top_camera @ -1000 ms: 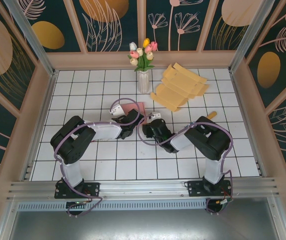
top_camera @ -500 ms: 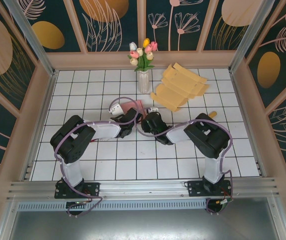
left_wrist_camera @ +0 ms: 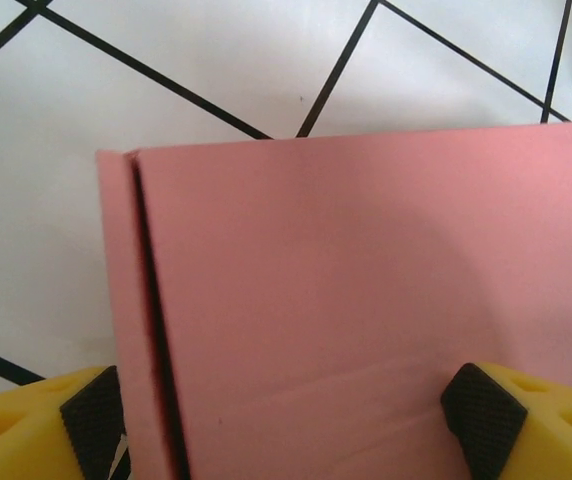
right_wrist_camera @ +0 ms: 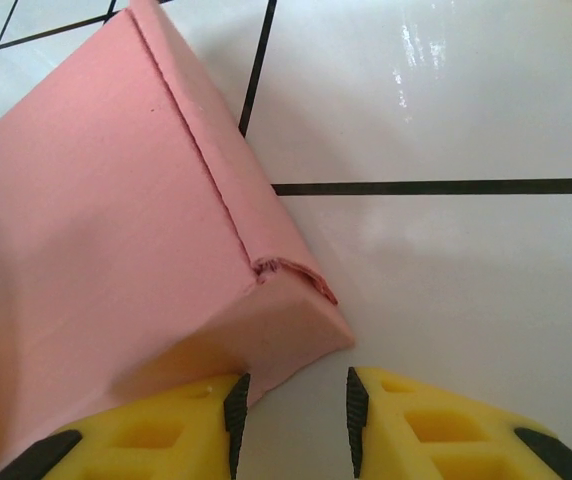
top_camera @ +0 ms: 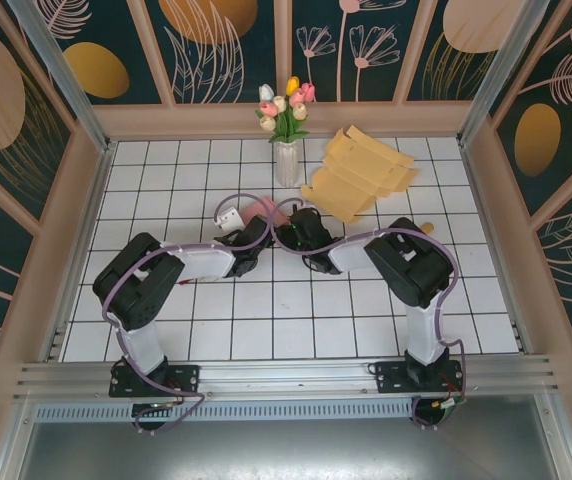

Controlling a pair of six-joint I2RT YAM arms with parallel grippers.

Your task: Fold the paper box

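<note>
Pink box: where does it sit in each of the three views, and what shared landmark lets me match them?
Top external: box mid-table, just below-left of the vase.
Left wrist: box across the centre and right, running to the bottom edge.
Right wrist: box in the left half, a torn corner near the centre.
Shared landmark: the white tiled table with black grid lines.

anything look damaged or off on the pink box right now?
Yes. In the right wrist view the pink box has a small ragged tear where a fold crease meets its near corner, just ahead of the right gripper. The edge there is crumpled, not crisp. The rest of the visible surface looks clean.
</note>
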